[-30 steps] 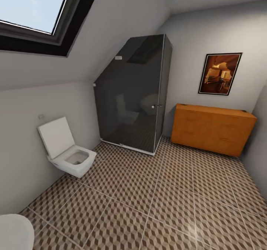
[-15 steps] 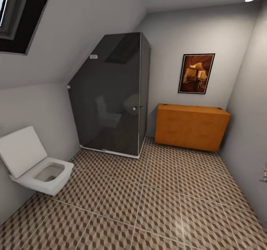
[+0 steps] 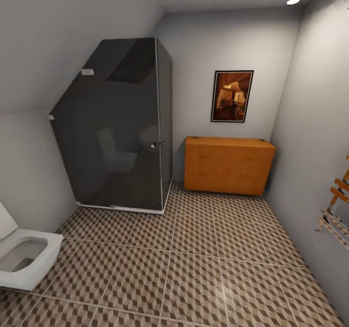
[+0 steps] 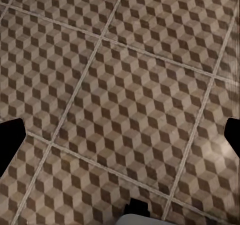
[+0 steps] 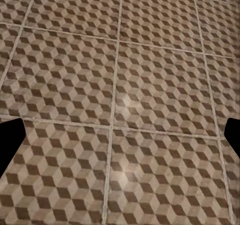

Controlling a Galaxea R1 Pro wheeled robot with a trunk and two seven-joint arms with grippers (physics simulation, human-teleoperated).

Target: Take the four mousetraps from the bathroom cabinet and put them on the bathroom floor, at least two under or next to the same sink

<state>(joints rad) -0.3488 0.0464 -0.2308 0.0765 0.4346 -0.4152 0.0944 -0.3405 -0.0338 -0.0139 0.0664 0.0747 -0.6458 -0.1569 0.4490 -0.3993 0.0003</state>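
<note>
The cabinet (image 3: 228,165) stands mid-frame against the back wall, shower (image 3: 116,123) left of it; both grippers hang open over the floor (image 3: 194,269).

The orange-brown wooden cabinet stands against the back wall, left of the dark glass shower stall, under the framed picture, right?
Not quite. In the head view, the orange-brown wooden cabinet stands right of the dark glass shower stall, not left. It is against the back wall, under the framed picture.

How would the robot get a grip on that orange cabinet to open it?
Probably by a drawer front, coming straight on from the room side: the cabinet stands against the back wall, its front facing the bathroom floor. Faint marks on the fronts may be handles, but they are too small to tell from here.
</note>
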